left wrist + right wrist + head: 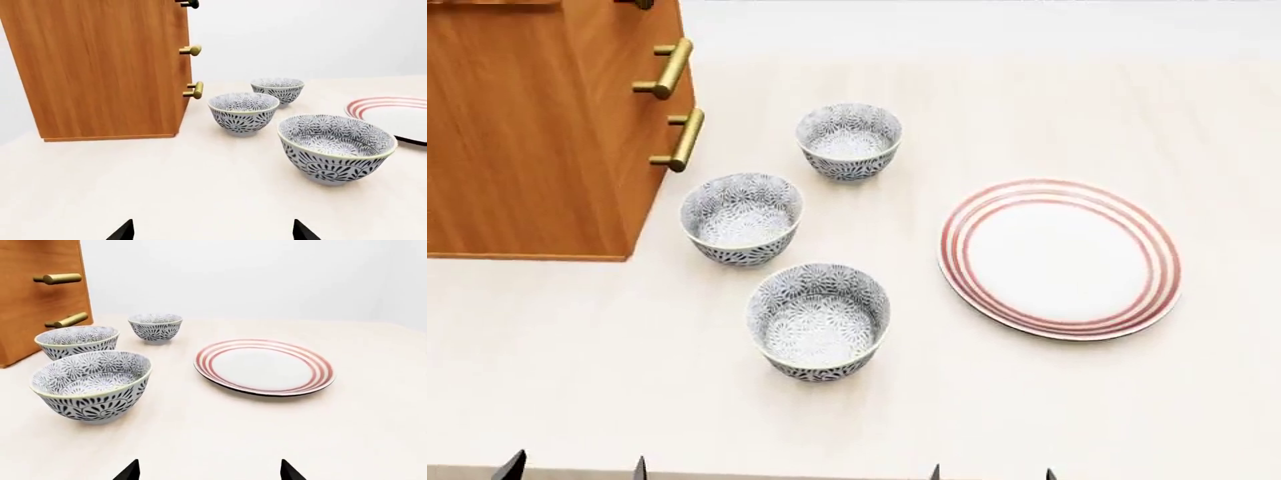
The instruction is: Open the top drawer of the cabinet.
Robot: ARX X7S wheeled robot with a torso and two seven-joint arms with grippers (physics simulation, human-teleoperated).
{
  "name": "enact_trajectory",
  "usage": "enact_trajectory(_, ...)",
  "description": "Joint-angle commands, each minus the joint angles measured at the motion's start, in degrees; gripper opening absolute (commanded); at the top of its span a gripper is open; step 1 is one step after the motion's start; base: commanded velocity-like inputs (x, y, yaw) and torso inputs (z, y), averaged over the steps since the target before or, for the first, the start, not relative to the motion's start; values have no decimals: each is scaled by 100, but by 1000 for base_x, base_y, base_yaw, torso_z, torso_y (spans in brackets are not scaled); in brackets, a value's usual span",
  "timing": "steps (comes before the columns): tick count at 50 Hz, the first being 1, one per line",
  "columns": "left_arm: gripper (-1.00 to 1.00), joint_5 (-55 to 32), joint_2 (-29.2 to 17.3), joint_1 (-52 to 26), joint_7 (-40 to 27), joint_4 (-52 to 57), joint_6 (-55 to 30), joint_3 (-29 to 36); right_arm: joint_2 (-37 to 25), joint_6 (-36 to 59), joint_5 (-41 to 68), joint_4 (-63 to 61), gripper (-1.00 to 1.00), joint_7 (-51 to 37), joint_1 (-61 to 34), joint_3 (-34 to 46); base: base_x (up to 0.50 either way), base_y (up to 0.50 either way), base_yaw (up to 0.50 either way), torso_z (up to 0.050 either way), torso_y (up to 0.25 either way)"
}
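Items counted on the table:
- Cabinet — one.
- Brass handles on its front — three in the left wrist view, the top one cut by the frame edge; the other two are whole.
- Patterned bowls — three.
- Red-ringed plate — one.
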State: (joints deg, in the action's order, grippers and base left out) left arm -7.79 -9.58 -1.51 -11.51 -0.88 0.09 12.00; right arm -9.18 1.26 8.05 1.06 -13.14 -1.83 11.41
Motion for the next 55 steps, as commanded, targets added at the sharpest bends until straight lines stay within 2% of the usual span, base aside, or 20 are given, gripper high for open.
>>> enact_trajectory(1,100,14,-27,-17,-73,-13,-28,48,-36,19,37,-9,100,-39,-7,39,0,0,0,50,92)
enact_trajectory(31,100,74,-116,7,-270,62,102,117,-97,14,59,21,100,-215,-33,112,0,0,0,49,86)
enact_trajectory(33,100,425,-200,-16,-324,81,44,301,-112,137,239,-67,100,-97,-59,106,0,0,0,0,0)
enact_trajectory(34,100,-434,-355,-215,196,941,-816,-45,-222,997,130,-927,100,-488,-200,161,0,0,0,0,0)
enact_trajectory(35,100,-1294,-507,-327,-73,1557,-1675,108,-267,1856,533,-1734,100,-365,-258,68,0,0,0,0,0)
enact_trajectory(37,100,-2009,-589,-658,-374,2226,-3394,-196,-382,3246,950,-2570,100,-406,-572,-70,0,0,0,0,0)
enact_trajectory(38,100,-2330,-913,-1336,-894,3085,-4253,-393,-562,4105,1279,-3429,100,-584,-1256,-99,0,0,0,0,0)
enact_trajectory(40,100,-2529,-965,-1617,-1113,3938,-5049,-506,-535,5135,1520,-4037,100,-667,-1469,-210,0,0,0,0,0)
enact_trajectory(44,100,-2842,-994,-1769,-1249,4385,-5432,-666,-537,5299,1580,-4424,100,-765,-1435,-172,0,0,0,0,0)
enact_trajectory(55,100,-2645,-1052,-1602,-1306,4541,-5286,-411,-676,4945,1448,-4482,100,-800,-1003,-141,0,0,0,0,0)
